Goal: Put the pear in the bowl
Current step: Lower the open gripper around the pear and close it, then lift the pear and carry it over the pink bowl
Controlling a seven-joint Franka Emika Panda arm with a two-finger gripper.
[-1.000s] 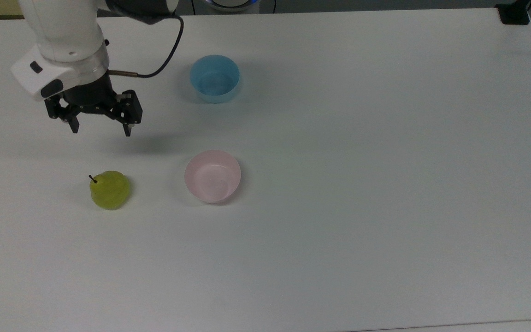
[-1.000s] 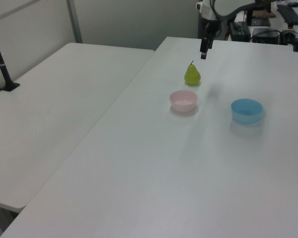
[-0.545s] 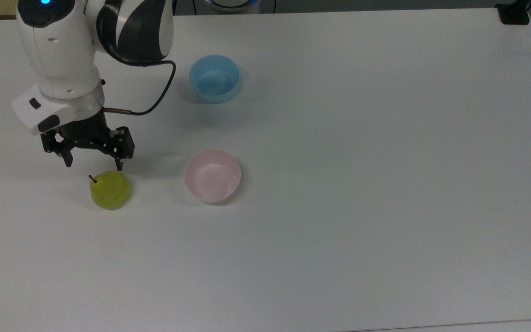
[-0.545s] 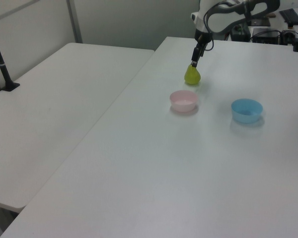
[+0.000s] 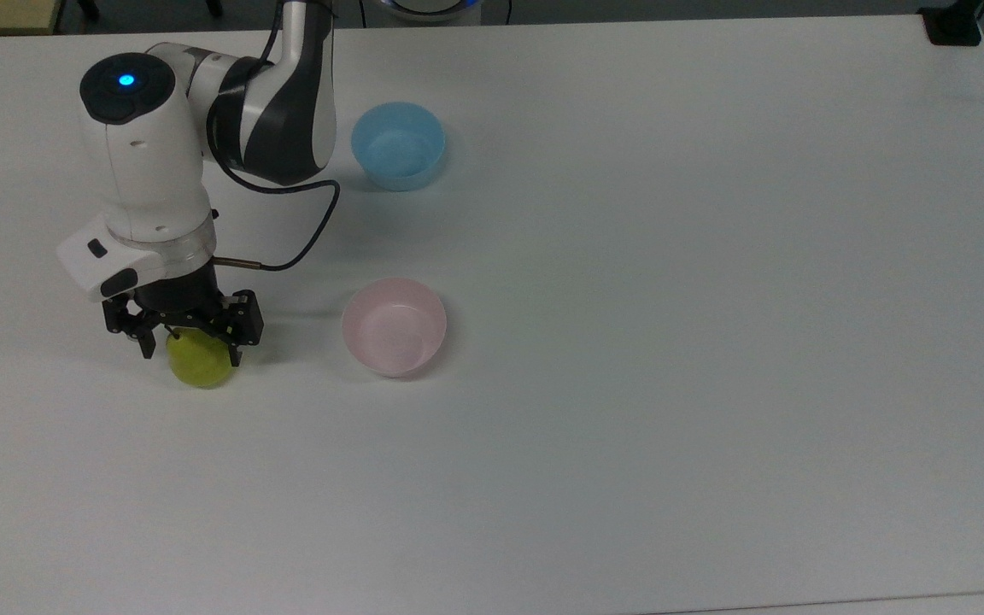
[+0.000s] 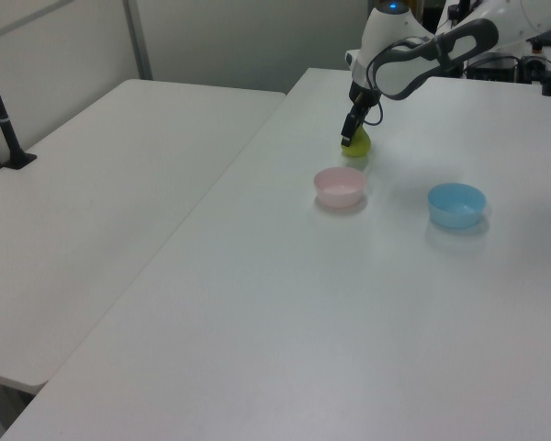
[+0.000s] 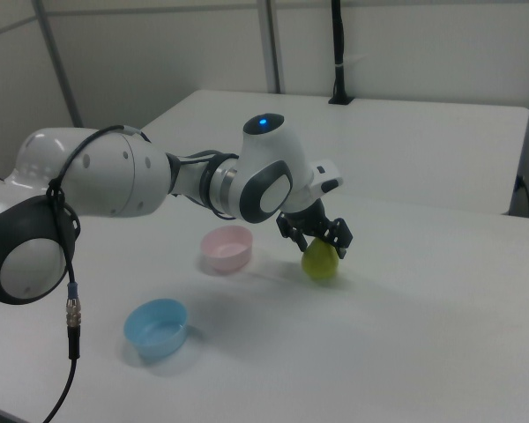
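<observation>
Glossy white rounded arm (image 5: 150, 162) links with dark grey joint bands. Blue indicator light (image 5: 125, 80) set in black round cap. Black two-finger gripper (image 5: 192, 346). Thin black cable (image 5: 308, 232) looping beside wrist.

The hand (image 5: 191, 346) hides the upper part and stem of the pear (image 5: 199, 366)

From the top view we look straight down on the bench (image 5: 629, 427). From the left and right views we look obliquely from different sides, the right view nearer. All three share the area around the fingers (image 5: 193, 343).
</observation>
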